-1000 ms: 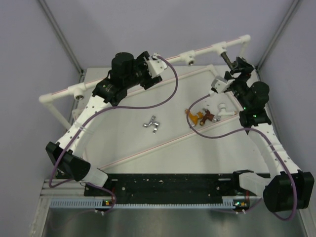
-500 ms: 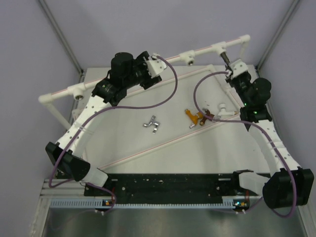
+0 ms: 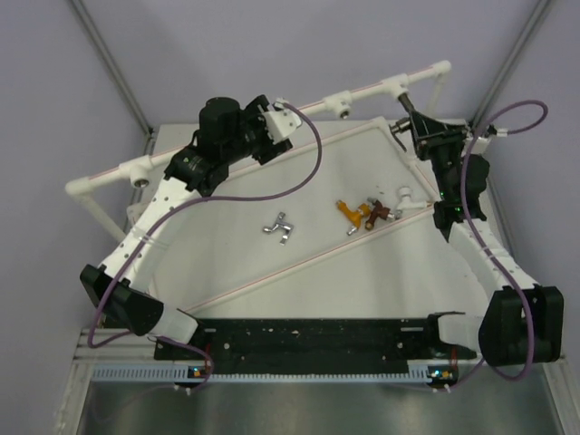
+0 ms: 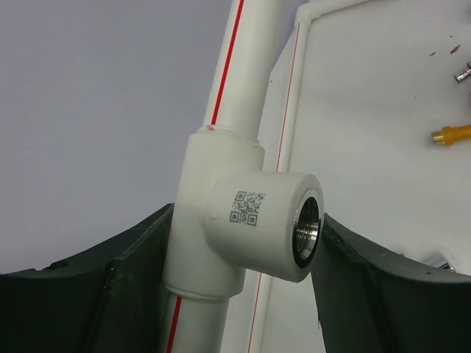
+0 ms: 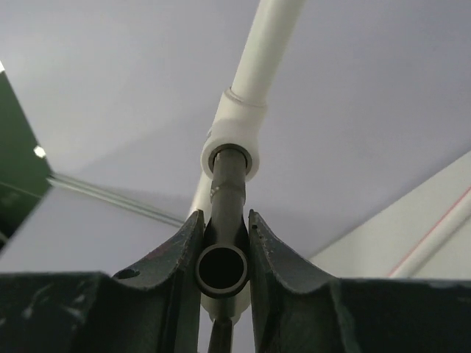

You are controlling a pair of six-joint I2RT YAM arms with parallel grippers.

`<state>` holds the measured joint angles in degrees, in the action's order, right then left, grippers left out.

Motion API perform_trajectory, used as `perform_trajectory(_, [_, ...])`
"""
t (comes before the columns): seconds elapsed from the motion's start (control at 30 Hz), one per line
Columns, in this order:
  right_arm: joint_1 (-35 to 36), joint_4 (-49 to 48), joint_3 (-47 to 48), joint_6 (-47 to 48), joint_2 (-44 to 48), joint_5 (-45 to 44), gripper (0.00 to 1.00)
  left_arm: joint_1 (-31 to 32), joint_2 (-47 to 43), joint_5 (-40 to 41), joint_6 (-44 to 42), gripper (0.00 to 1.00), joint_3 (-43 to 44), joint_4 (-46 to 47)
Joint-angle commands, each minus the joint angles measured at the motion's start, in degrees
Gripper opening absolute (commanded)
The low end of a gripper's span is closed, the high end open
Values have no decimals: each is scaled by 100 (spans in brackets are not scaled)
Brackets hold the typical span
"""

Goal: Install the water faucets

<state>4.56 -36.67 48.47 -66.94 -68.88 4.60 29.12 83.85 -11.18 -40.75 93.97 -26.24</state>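
Observation:
A dark grey faucet [image 5: 228, 184] sticks into a white pipe socket [image 5: 237, 118] at the back right. My right gripper [image 5: 224, 213] is shut on its body, seen from above as right gripper [image 3: 419, 118] on the dark faucet [image 3: 408, 102]. My left gripper [image 4: 248, 213] clamps another pipe socket [image 4: 257, 220] with a QR code, one finger on each side; from above the left gripper [image 3: 272, 125] sits on the pipe. On the table lie a silver faucet [image 3: 281, 227], an orange-gold faucet [image 3: 355, 214], a reddish-brown faucet [image 3: 379, 215] and a white faucet [image 3: 406, 198].
The white pipe [image 3: 208, 145] with a red stripe runs diagonally across the back, with free sockets at the middle [image 3: 343, 102] and the left end [image 3: 140, 174]. A lower pipe [image 3: 299, 265] crosses the table. Grey walls stand close behind. The right arm's purple cable [image 3: 517, 113] loops up high.
My right gripper has gone from open to shut on the dark grey faucet and its wrist has turned; its cable has swung up to the right. The pipe shifted slightly. The left gripper stays put.

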Motion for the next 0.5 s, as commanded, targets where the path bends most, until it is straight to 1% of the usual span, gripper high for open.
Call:
perform_trajectory(0.0, [168,-1317,-13,-4272,-266,42,0,129,-115,-508,252,71,-81,-197])
perform_trajectory(0.13, [160,-722,14,-4828,23,-669,0,120,-89,-552,261,71,-28,-189])
perform_trajectory(0.17, [168,-545,5,-4907,111,-793,4,128,-80,-543,252,71,-20,-197])
perform_trajectory(0.23, [160,-403,-65,-4917,269,-960,22,120,-62,-517,234,71,-11,-206])
perform_trajectory(0.27, [151,-412,-118,-4804,331,-987,28,120,-53,-499,234,71,33,-224])
perform_trajectory(0.3, [125,-403,-188,-4724,401,-961,32,120,-45,-482,217,71,33,-232])
perform_trajectory(0.37, [55,-508,-363,-4452,524,-882,37,129,-45,-473,208,71,42,-241])
perform_trajectory(0.47, [-60,-403,-680,-4083,849,-768,49,129,-27,-473,191,71,68,-268])
